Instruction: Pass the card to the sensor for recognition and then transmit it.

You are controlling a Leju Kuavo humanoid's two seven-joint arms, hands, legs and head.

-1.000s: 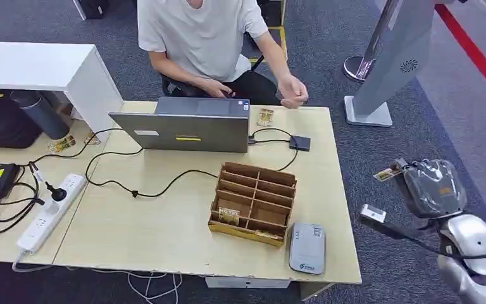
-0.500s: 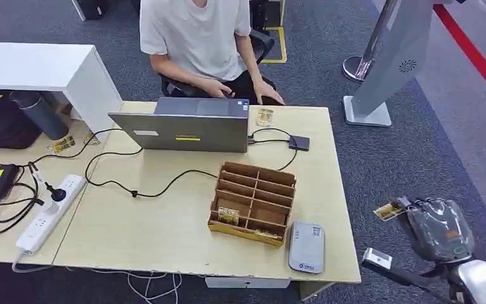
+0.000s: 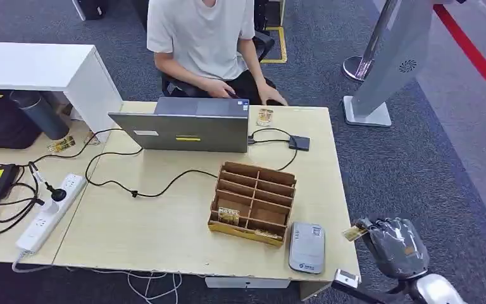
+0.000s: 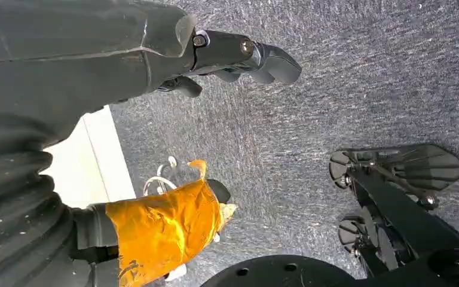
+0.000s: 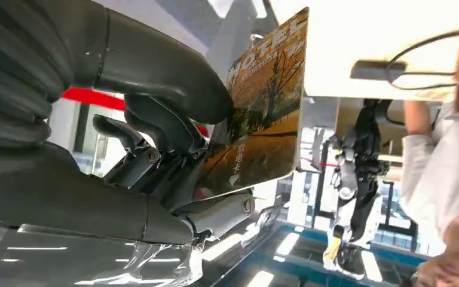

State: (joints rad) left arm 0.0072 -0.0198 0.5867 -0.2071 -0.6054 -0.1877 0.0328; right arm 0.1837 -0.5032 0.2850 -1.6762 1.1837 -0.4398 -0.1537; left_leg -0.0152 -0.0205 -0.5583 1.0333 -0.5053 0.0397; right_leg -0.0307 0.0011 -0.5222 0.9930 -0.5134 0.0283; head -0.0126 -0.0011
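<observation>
The card [image 3: 353,233] sits low and right in the head view, just off the table's right corner, pinched in the right hand [image 3: 393,247]; the right wrist view shows it close, thumb on its printed autumn face and fingers [image 5: 155,128] curled behind. Just left of it, at the table's [image 3: 164,234] front edge, lies the grey card reader [image 3: 307,247], with the cardboard sorting box [image 3: 253,202] beside that.

The step in hand looks like bringing the card over the reader. To do it well, carry the card leftward, turn its face flat and parallel to the reader's top, and lower it close without loosening the pinch.

The left hand [image 4: 95,119] hangs over the carpet, holding nothing, fingers loosely apart.
</observation>
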